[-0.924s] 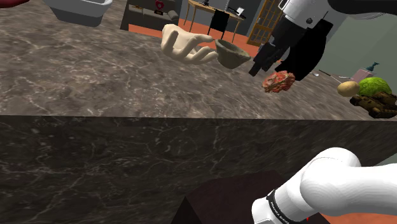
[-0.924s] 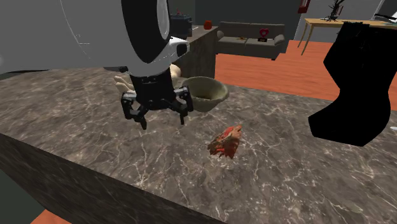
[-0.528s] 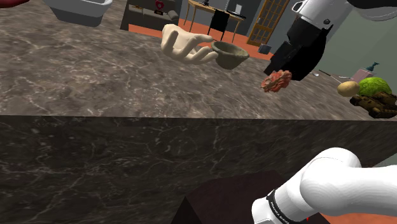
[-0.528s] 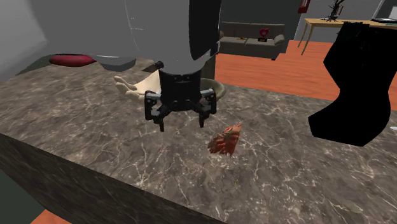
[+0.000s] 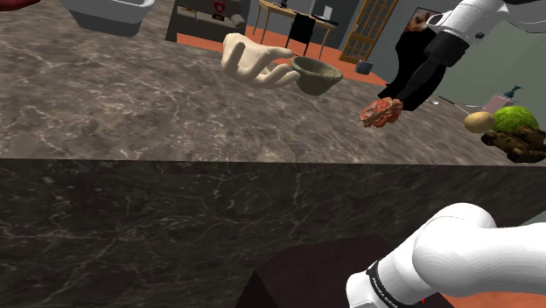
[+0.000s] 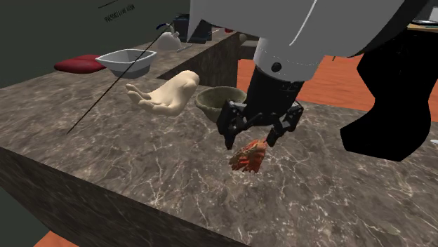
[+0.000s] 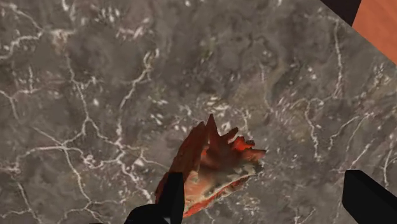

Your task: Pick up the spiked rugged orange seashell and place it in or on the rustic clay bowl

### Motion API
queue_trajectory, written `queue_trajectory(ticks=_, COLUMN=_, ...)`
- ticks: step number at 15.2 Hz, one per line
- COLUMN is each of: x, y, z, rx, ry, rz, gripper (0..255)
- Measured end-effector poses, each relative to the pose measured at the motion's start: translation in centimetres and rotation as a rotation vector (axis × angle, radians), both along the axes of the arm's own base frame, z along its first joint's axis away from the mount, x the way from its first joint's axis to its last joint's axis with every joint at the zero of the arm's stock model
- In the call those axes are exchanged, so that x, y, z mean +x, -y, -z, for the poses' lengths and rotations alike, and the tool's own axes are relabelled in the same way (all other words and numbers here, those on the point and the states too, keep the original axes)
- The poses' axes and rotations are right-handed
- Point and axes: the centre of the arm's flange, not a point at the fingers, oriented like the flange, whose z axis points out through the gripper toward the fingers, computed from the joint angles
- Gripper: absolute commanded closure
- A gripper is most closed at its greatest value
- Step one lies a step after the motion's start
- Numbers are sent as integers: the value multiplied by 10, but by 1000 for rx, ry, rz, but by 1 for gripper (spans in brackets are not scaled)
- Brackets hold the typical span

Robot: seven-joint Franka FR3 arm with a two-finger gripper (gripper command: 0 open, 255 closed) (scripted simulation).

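Observation:
The spiked orange-red seashell [image 5: 382, 112] lies on the dark marble counter [image 5: 131, 96], a short way from the brownish clay bowl [image 5: 317, 75]. In the second exterior view my black gripper [image 6: 251, 137] hangs open just above the seashell [image 6: 248, 157], fingers apart and not touching it. The bowl [image 6: 213, 102] stands upright just behind, toward that view's left. The wrist view looks straight down on the seashell [image 7: 213, 165]. One finger [image 7: 170, 202] overlaps the shell's edge and the other finger [image 7: 370, 200] stands well off to its side, with the gripper [image 7: 270, 205] open.
A cream hand-shaped model [image 6: 168, 95] lies beside the bowl. A white basin [image 6: 126, 63] and a red object [image 6: 77, 65] sit further back. A yellow ball [image 5: 477, 122], a green lump [image 5: 514, 116] and a brown knobbly lump stand beyond the shell. The counter edge [image 6: 140, 203] runs along the front.
The arm has swung from beside the bowl to above the seashell and come lower. The fingers stay apart; the shell and bowl have not moved.

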Motion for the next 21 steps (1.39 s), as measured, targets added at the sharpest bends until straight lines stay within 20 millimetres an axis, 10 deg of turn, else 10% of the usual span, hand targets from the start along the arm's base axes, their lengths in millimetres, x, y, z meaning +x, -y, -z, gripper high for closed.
queue_trajectory(ticks=15, x=0, y=10, z=41, rx=20, ry=-7, rz=-14, gripper=0)
queue_trajectory(ticks=16, x=0, y=10, z=41, rx=20, ry=-7, rz=-14, gripper=255)
queue_trajectory(ticks=21, x=0, y=10, z=40, rx=19, ry=-5, rz=-13, gripper=255)
